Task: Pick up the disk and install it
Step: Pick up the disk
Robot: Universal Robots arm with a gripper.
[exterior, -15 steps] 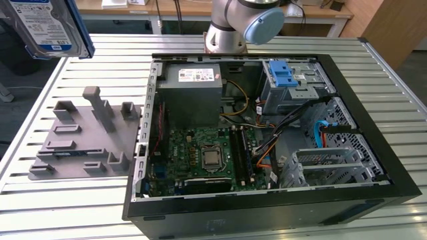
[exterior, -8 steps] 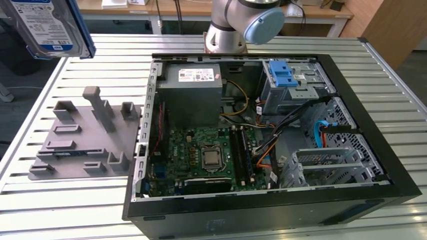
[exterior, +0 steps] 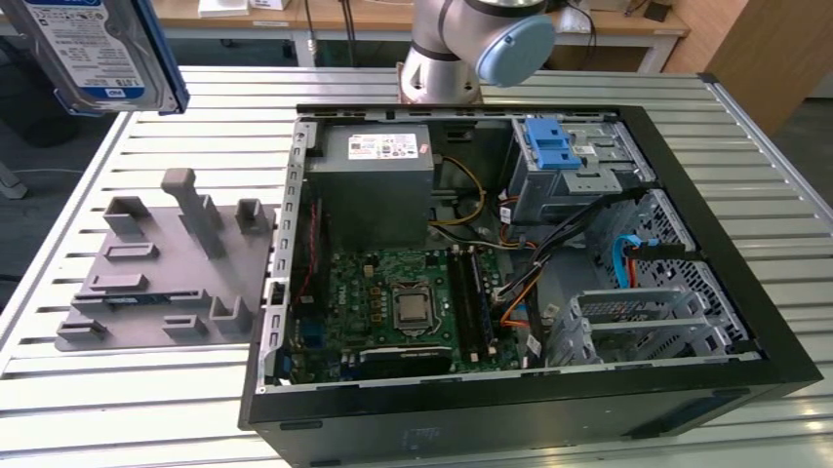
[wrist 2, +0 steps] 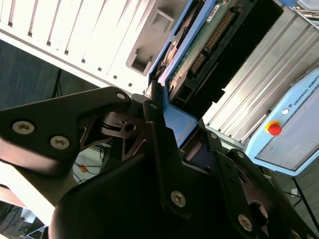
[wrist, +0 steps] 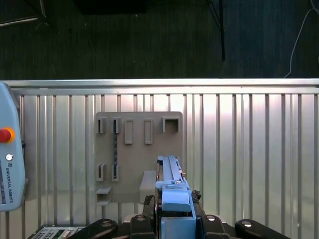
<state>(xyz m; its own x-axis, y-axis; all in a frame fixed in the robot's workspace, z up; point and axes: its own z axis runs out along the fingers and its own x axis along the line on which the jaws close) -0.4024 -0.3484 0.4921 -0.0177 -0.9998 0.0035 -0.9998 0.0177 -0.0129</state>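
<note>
Clamping disk [exterior: 98,54] edges, end effector [wrist: 175,206] aloft.

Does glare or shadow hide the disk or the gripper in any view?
Exterior view: even light, the disk well lit but cut by the frame edge. Second wrist view: the table glares white, the gripper is dark against it. First wrist view: bright bands on the table slats, disk readable.

disk [exterior: 97,57]: blue-and-white printed label [exterior: 81,34] borne on its face; wording too small to be read.
power-supply box [exterior: 377,190]: white sticker [exterior: 384,147] with coloured marks; print not legible.
teach pendant [wrist 2: 291,134]: one line of dark capital lettering printed along its pale edge, seen in the second wrist view.
</note>
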